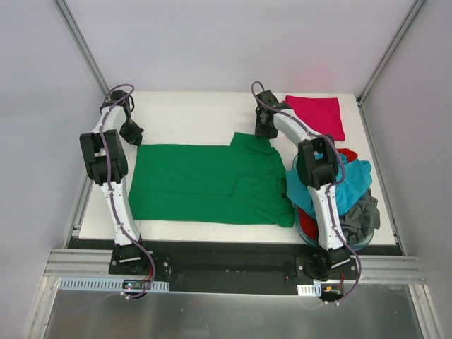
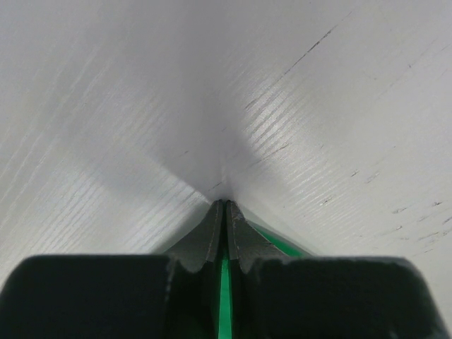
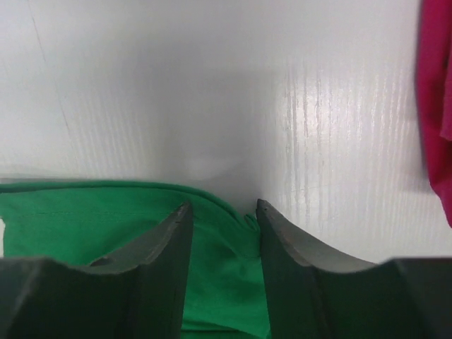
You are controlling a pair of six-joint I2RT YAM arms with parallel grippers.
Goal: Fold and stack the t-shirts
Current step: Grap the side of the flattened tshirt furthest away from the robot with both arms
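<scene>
Nearest the bases, on the right, the blue tub (image 1: 305, 232) sits at the table's near edge. The teal shirt (image 1: 353, 185) spills over it, the dark grey shirt (image 1: 361, 215) is bunched beside that, and the red shirt (image 1: 347, 154) peeks out at the tub's far side, all of them unfolded. Moving to the centre, the green t-shirt (image 1: 205, 183) lies flat on the table (image 1: 191, 116) with its long axis running left to right, and both arms reach to its far edge. The left gripper (image 1: 132, 133) is at the far left corner and the right gripper (image 1: 263, 133) at the far right one, by a flap that is probably the sleeve. So each arm has its own end, and the whole cloth lies toward the bases from both. I'd judge the coming move to be a fold that draws the far edge nearward, both ends together. The overhead view can't show what the fingers are doing, but the wrist views can. On the left wrist the fingers are clenched, with a sliver of green in the seam between them, which looks like a pinch on the hem. On the right wrist the jaws stand apart, straddling the green edge, not clamped yet. Farthest off, in the far right corner, the crimson-pink shirt (image 1: 316, 114) lies folded, apart from the green one. The right wrist view catches only a strip of it.
</scene>
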